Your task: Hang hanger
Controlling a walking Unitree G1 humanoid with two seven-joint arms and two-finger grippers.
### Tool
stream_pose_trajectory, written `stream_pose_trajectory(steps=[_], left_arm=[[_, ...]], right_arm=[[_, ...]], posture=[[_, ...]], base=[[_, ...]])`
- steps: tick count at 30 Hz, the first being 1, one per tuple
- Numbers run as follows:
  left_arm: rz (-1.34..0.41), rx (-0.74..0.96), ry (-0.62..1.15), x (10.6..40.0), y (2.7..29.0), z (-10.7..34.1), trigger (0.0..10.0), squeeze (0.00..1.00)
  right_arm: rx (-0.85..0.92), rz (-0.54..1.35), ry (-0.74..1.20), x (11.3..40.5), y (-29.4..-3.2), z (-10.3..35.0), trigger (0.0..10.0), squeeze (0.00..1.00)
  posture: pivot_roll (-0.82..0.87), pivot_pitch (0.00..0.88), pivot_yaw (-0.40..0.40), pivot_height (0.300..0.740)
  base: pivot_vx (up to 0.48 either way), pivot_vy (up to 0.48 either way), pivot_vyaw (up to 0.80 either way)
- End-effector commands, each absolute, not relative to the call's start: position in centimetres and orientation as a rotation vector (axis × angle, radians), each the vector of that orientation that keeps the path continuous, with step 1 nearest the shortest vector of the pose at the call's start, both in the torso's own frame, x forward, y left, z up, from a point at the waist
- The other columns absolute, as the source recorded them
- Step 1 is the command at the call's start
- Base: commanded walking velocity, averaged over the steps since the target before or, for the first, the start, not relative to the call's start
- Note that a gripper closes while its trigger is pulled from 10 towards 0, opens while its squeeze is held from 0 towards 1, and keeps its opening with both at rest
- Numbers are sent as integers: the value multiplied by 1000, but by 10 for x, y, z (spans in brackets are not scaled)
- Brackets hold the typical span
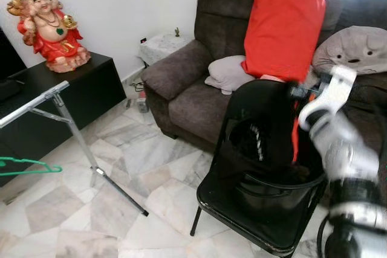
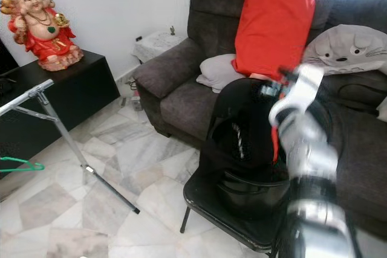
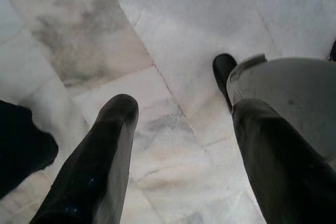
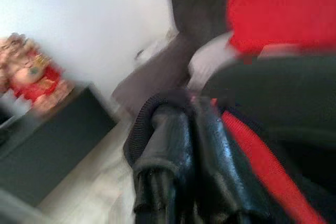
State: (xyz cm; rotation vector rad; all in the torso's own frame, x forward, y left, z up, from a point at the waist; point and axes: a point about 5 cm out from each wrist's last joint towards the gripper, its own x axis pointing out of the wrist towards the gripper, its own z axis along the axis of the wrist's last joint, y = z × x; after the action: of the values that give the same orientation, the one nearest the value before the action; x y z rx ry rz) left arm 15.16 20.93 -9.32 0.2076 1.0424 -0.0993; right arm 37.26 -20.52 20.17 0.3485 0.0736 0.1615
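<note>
My right gripper [image 1: 300,93] is raised over the back of a black folding chair [image 1: 225,205]. In the blurred right wrist view its fingers [image 4: 181,145] look shut on red-striped black cloth [image 4: 139,129] wrapped round them. The red-striped black garment [image 1: 260,110] hangs below the gripper. A silver drying rack rail [image 1: 33,103] stands at the far left with a green hanger [image 1: 27,167] beneath it. My left gripper [image 3: 173,87] hangs open above the marble floor.
A black basket [image 1: 275,193] sits on the chair seat. Behind it is a brown sofa [image 1: 193,98] with a red cushion [image 1: 284,22] and a grey plush [image 1: 357,49]. A black cabinet [image 1: 84,89] carries a red statue [image 1: 48,28]. The rack's leg [image 1: 118,188] slants across the floor.
</note>
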Motion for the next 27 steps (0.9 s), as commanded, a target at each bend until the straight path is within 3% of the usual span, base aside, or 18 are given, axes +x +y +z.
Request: stream_pose_trajectory(steps=[1, 9, 14, 16, 17, 19, 22, 25, 27], left_arm=[[-75, 214, 1051, 149, 216, -93, 10000, 0], [-66, 217, 1014, 162, 218, -88, 10000, 0], [-55, 219, 994, 164, 220, -86, 10000, 0], [-52, 221, 994, 164, 221, -86, 10000, 0], [-52, 220, 996, 163, 221, -86, 10000, 0], [-53, 219, 997, 163, 221, -86, 10000, 0], [-46, 194, 983, 165, 219, -86, 10000, 0], [-44, 180, 976, 165, 217, -86, 10000, 0], [-53, 174, 977, 165, 214, -87, 10000, 0]], right_arm=[[368, 191, -22, 370, -199, 231, 0, 0], [672, 115, -172, 381, -197, 274, 0, 0], [822, 157, -328, 387, -192, 333, 0, 0], [784, 194, -357, 388, -183, 353, 0, 0], [735, 260, -423, 384, -165, 384, 0, 0], [730, 280, -451, 382, -159, 395, 0, 0], [864, 316, -507, 371, -149, 421, 0, 0], [850, 262, -425, 371, -145, 400, 0, 0], [743, 207, -321, 369, -142, 366, 0, 0]], posture=[[-82, 15, 104, 740], [-83, 0, 108, 740], [-93, 0, 114, 740], [-106, 0, 117, 740], [-111, 0, 115, 740], [-105, 0, 110, 740], [-102, 0, 100, 740], [-103, 0, 96, 740], [-106, 1, 98, 740]], base=[[0, 0, 0], [0, 0, 0], [0, 0, 0], [0, 0, 0], [0, 0, 0], [0, 0, 0], [0, 0, 0], [0, 0, 0], [0, 0, 0]])
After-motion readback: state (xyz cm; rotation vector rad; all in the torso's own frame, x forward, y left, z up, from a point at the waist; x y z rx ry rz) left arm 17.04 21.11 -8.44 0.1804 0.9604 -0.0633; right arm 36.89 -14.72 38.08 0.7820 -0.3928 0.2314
